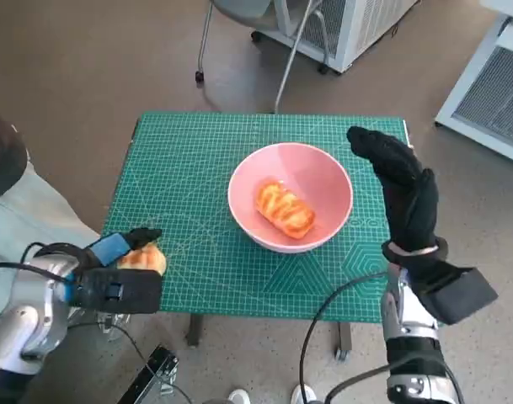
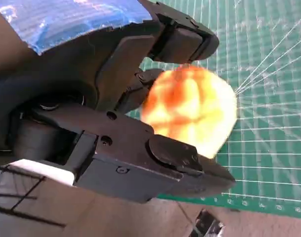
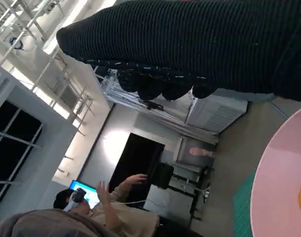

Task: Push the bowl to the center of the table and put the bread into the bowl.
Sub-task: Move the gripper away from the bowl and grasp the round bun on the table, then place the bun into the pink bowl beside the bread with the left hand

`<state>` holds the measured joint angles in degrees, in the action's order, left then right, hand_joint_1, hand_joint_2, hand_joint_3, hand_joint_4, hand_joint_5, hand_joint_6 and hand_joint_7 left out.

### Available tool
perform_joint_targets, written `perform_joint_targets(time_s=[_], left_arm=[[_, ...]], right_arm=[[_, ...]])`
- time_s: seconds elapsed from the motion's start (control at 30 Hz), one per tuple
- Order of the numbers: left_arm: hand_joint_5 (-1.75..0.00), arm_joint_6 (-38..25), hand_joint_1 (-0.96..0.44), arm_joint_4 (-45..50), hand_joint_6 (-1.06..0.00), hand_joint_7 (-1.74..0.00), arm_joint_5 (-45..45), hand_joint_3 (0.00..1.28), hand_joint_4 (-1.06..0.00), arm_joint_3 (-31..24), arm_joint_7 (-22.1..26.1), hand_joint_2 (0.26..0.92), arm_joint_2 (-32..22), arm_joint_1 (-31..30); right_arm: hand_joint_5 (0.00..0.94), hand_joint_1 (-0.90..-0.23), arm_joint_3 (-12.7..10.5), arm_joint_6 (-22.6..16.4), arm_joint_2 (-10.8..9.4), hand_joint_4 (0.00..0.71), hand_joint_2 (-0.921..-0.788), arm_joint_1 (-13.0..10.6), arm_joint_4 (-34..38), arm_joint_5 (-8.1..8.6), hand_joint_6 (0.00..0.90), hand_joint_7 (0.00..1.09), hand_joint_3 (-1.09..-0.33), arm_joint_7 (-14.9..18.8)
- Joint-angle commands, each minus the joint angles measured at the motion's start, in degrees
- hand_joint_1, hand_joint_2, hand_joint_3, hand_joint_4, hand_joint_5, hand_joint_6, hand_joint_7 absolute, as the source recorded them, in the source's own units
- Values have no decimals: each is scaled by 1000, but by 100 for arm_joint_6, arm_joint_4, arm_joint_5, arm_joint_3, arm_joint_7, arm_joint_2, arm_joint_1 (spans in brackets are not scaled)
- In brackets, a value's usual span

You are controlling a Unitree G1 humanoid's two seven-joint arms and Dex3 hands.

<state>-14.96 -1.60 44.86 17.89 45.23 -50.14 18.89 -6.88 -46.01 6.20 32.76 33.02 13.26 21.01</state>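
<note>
About to grip a bread (image 1: 144, 258) at the worktop's (image 1: 180, 168) near-left edge, the left hand (image 1: 113, 282) has its fingers (image 2: 185, 42) open around it. Mid-worktop, the bowl (image 1: 323, 181) holds another bread (image 1: 284, 209). Beside the bowl, the right hand (image 1: 405, 189) is raised, fingers straight, empty.

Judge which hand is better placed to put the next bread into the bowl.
Left. The left hand is about to grip a bread at the table's near-left corner; the right hand, empty, stands beside the bowl.
</note>
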Motion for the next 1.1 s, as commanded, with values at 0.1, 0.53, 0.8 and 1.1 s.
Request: perform_joint_targets(time_s=[0.1,0.53,0.8,1.1], left_arm=[[-83,254,79,-542,-523,-76,225,75,-376,336,-37,784,88,223],[-1268,1267,6,-880,-705,-1027,42,143,-642,77,-1013,871,-71,367],[-1262,1081,2,-512,-665,-1069,-456,85,-660,-481,-936,909,-25,687],[-1192,835,3,-187,-652,-1108,-997,69,-702,-975,-823,910,60,1225]], right_arm=[[5,-538,-24,96,8,423,-921,-112,59,-10,94,798,-721,-4],[4,-532,-14,118,-5,423,-921,-97,50,-2,93,799,-725,3],[4,-536,-22,112,-2,422,-921,-50,129,10,91,802,-724,22],[4,-538,-17,125,6,423,-921,-52,101,24,90,805,-722,35]])
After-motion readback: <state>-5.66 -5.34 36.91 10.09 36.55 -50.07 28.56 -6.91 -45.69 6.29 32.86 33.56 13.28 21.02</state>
